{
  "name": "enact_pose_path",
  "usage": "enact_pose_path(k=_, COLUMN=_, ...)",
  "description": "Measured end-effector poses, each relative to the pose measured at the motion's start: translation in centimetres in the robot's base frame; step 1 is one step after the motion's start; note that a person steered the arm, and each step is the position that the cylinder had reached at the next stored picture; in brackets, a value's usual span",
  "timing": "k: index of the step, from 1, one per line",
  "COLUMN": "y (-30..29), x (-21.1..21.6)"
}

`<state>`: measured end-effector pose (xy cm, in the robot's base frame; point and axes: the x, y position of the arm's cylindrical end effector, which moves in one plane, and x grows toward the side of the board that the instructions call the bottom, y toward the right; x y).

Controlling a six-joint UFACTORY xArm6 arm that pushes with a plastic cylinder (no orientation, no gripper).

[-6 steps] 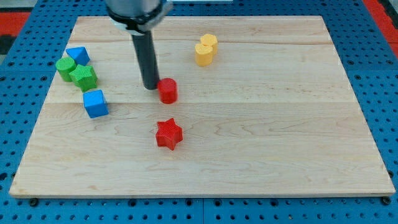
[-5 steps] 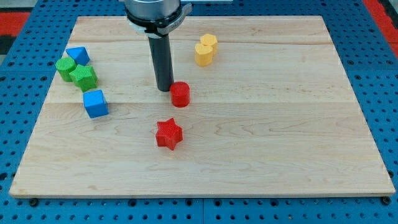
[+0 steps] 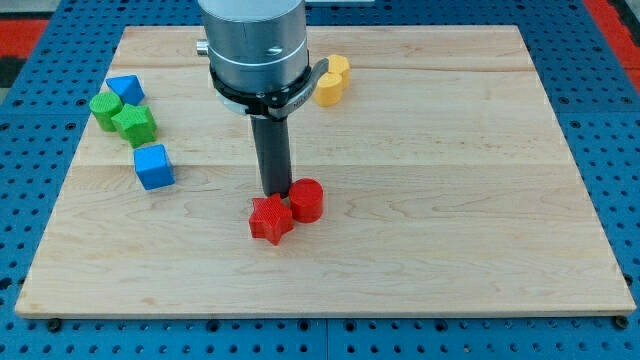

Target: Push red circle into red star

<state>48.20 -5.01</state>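
The red circle [image 3: 307,200] sits near the board's middle and touches the right side of the red star [image 3: 271,219]. My tip [image 3: 275,194] rests on the board just left of the red circle and just above the red star, close against both. The dark rod rises from there to the arm's grey body at the view's top.
A yellow block [image 3: 331,81] lies at the top, partly behind the arm. At the left are a blue block [image 3: 125,90], two green blocks [image 3: 133,123] and a blue cube [image 3: 154,166]. The wooden board [image 3: 450,220] ends in blue pegboard.
The red circle has been pushed down and slightly right until it touches the red star. My tip moved down with it. The other blocks have not moved.
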Motion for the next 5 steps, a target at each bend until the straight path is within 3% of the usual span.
enact_pose_path(k=1, y=-0.5, x=-0.5)
enact_pose_path(k=3, y=-9.7, x=3.8)
enact_pose_path(k=5, y=-18.0, x=0.4)
